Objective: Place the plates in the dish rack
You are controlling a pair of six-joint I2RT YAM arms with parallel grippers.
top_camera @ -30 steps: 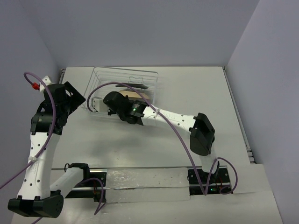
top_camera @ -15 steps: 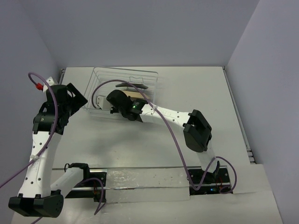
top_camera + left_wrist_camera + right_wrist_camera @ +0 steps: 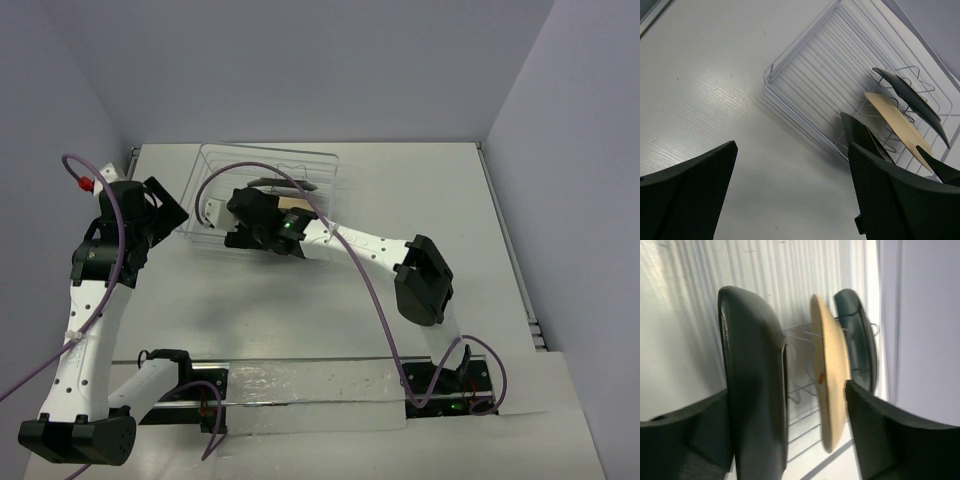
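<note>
3rd plate (image 3: 752, 385) now inside rack (image 3: 805, 65)

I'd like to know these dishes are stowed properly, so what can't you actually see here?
Plate faces: the black plate, cream plate and teal plate stand edge-on in the left wrist view and at a slant in the right one, so their patterns are not fully seen.
Black plate's foot: cut by the picture's bottom edge in the right wrist view, and behind a finger of the left gripper in the left wrist view.
Top view: the right arm covers most plates in the dish rack.

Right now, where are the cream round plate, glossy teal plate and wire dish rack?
Cream round plate (image 3: 832, 375): right wrist view, middle.
Glossy teal plate (image 3: 857, 332): right wrist view, top.
Wire dish rack (image 3: 810, 75): left wrist view, floor wires.
</note>
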